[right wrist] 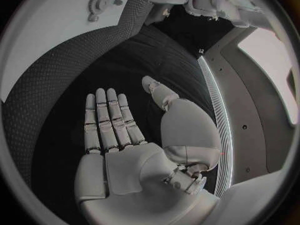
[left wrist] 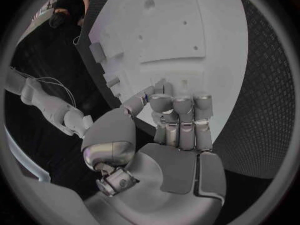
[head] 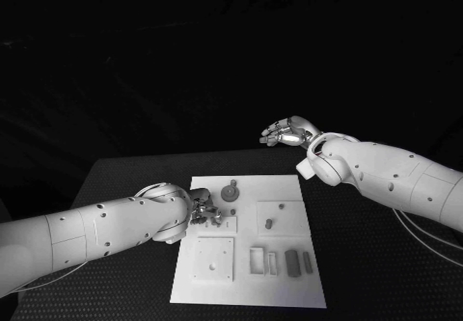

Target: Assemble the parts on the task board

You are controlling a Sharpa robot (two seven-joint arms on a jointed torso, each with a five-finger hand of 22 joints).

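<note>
White and flat, the rectangular task board (head: 290, 187) lies in the middle of the black, fine-meshed bench (head: 135, 174), its long sides running toward the bench's near and far edges. Raised square plates and shallow slotted blocks break its smooth surface. A round toothed grey part (head: 231, 192) stands near the board's far edge; two grey blocks, one wide and one slim, lie beside the empty white trays near its near right corner. The left robot hand (head: 201, 208), silver and segmented on a glossy white arm, rests at the board's left edge, its fingers (left wrist: 181, 116) curled down against the white surface; whether anything is pinched beneath them cannot be told. The right robot hand (head: 286, 132) hangs over the bench's far edge, well apart from the board, its fingers (right wrist: 107, 116) straight and side by side, thumb apart, holding nothing.
</note>
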